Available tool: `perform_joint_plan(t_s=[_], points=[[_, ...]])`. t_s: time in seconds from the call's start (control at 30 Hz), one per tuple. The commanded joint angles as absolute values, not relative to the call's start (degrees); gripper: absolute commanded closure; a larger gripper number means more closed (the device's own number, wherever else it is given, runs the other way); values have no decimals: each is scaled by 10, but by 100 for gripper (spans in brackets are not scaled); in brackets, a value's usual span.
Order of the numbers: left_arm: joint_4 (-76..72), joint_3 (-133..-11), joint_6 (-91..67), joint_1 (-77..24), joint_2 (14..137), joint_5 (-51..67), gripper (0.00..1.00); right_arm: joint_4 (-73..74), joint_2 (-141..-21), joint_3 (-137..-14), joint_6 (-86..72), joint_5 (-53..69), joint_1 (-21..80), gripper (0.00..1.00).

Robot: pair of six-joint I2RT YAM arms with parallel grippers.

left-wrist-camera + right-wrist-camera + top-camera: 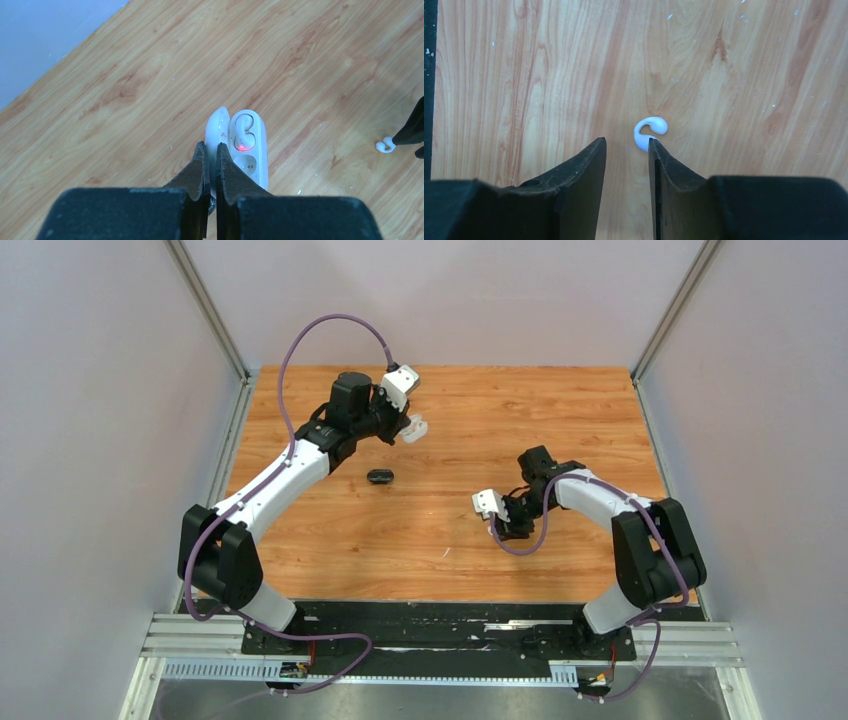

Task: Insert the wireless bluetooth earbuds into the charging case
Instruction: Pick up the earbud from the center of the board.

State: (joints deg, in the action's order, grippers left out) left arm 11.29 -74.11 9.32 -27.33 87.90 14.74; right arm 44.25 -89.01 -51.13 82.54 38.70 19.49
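Observation:
The white charging case (260,150) is held open in the air above the wooden table, lid upright. One white earbud (243,132) sits in its upper slot with a red light glowing; the lower slot (246,162) is empty. My left gripper (211,147) is shut on the lid's edge; from above it is at the far centre-left (400,426) by the case (414,427). A second white earbud (650,131), hook-shaped, lies loose on the table. My right gripper (626,142) hovers open over it, the right fingertip (653,146) at the bud's edge, nothing between the jaws.
A closed black pebble-shaped case (380,476) lies on the table between the two arms, nearer the left one. Grey walls enclose the table on three sides. In the left wrist view the loose bud (385,145) shows at the right edge beside the right arm's dark finger (412,130).

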Motion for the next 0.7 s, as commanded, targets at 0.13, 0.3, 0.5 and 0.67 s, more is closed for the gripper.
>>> perform_joint_plan(t_s=[0.13,0.3,0.5,0.67], points=[[92,-756,90,-272,871,153,100,447,-918,-527,817,388,202,63],[91,-754,89,-271,870,153,100,444,-926,-529,817,386,204,62],[90,-752,89,-271,870,150,100,438,-939,-529,816,377,205,62],[90,-751,89,-271,871,150,100,423,-949,-535,805,373,206,62]])
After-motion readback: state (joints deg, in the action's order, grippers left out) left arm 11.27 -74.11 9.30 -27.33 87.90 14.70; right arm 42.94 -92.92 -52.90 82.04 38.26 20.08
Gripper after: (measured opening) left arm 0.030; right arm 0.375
